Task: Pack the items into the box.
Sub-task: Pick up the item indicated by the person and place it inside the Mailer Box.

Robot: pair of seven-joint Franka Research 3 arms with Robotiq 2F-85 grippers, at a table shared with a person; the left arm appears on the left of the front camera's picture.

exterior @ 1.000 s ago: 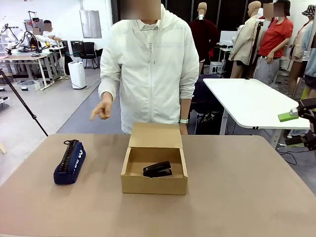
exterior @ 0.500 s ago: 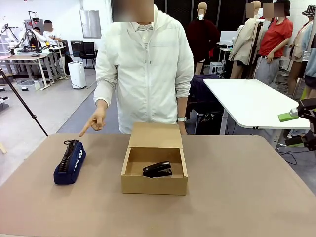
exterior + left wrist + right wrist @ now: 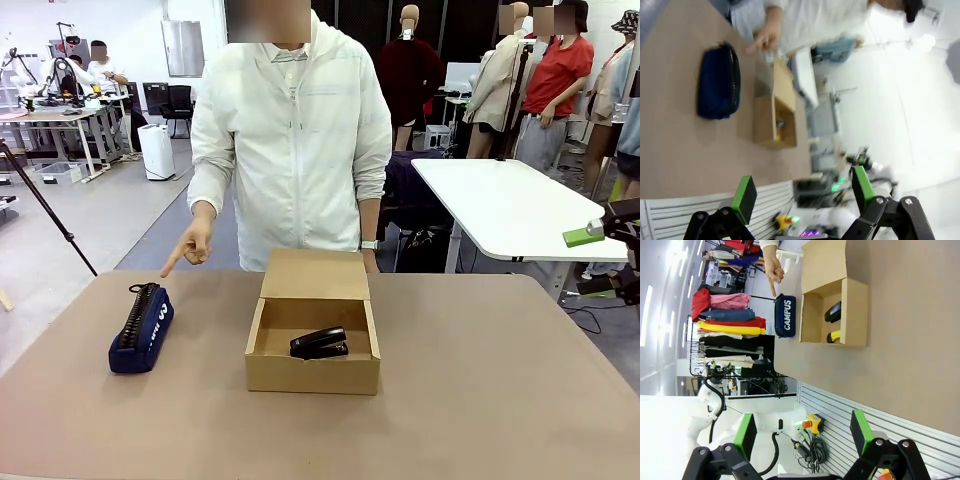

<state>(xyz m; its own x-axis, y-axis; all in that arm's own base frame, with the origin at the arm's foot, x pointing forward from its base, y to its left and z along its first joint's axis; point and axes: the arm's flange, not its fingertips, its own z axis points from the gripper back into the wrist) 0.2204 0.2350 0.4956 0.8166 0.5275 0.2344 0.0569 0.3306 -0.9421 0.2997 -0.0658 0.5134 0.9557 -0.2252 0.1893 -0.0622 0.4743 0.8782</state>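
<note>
A navy blue pouch [image 3: 141,328] with white lettering lies on the table's left part, apart from the box. The open cardboard box [image 3: 313,376] stands in the middle with its flap up at the far side, and the black stapler [image 3: 319,343] lies inside it. A person's hand [image 3: 190,247] points down at the pouch from just behind it. My left gripper [image 3: 804,192] is open and empty, high over the table, with the pouch [image 3: 717,82] and box [image 3: 762,127] far off. My right gripper [image 3: 803,432] is open and empty too, looking down at the pouch [image 3: 786,316], box [image 3: 860,315] and stapler [image 3: 832,311].
The person stands at the table's far edge behind the box. A small yellow and black object [image 3: 832,336] lies in the box by its near wall. Two green pads show at the front view's right edge. A white table [image 3: 500,205] stands behind.
The person's hand has swung down and left, and its finger now points at the pouch. My left gripper has moved and turned a little; the right gripper, the box and the pouch have stayed put.
</note>
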